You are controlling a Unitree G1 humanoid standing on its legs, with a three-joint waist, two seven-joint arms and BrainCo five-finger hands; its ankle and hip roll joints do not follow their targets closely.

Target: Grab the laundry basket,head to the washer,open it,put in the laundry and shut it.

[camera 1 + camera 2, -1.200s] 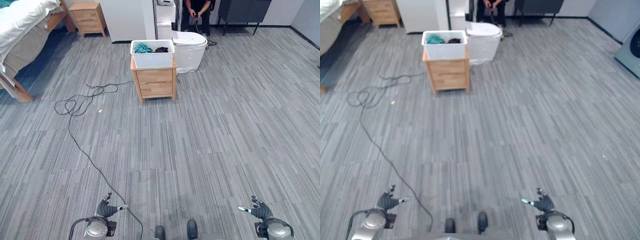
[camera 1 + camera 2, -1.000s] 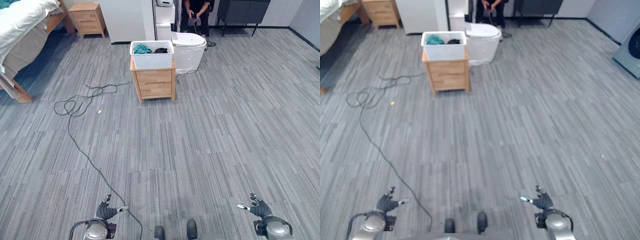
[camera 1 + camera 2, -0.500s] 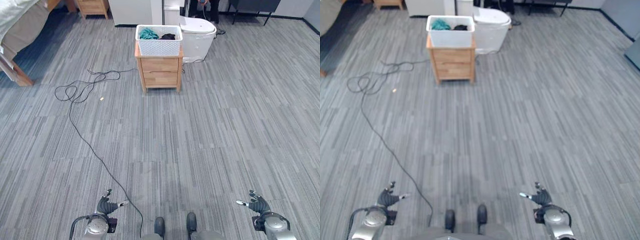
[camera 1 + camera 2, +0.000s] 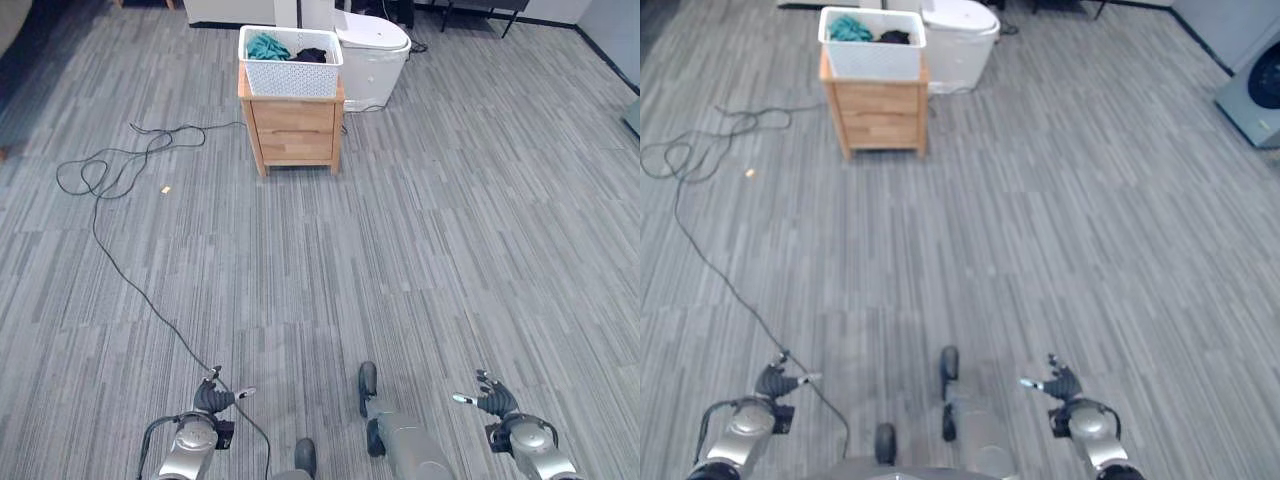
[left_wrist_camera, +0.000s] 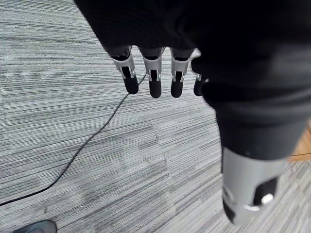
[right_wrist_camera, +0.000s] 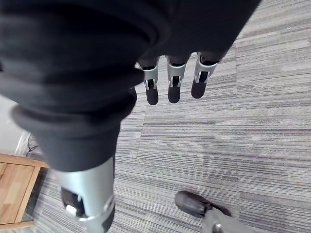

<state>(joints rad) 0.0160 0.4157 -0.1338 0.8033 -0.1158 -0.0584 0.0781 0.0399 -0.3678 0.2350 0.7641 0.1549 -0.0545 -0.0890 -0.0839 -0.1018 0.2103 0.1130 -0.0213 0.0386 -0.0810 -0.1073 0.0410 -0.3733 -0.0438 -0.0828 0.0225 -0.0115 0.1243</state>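
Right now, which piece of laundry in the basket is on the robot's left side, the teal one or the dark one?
The teal cloth lies on the left side of the white laundry basket; the dark garment lies to its right.

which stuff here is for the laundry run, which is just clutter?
Job:
- white laundry basket with teal and dark clothes, on the wooden nightstand
- washer, far right
- left hand and right hand, both open and empty, well above the floor

Lying about:
- white toilet behind the nightstand
- small scrap on the carpet
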